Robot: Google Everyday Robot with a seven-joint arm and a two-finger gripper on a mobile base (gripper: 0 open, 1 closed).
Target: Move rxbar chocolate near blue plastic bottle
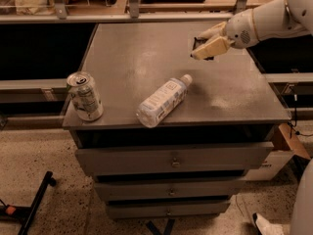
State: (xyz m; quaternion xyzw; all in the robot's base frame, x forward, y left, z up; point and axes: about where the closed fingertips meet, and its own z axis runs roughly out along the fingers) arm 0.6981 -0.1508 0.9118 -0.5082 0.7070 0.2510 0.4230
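The blue plastic bottle (164,100) lies on its side near the front middle of the grey cabinet top (132,58), its white cap pointing to the back right. My gripper (204,44) hovers over the right rear part of the top, above and to the right of the bottle's cap. A small dark flat piece, the rxbar chocolate (200,45), shows between its pale fingers (213,47), mostly hidden by them. The bar is well apart from the bottle.
A silver drink can (84,96) stands at the front left corner of the top. Drawers (171,160) sit below the front edge. A shelf rail (132,6) runs behind the cabinet. A cardboard box (288,141) sits on the floor at the right.
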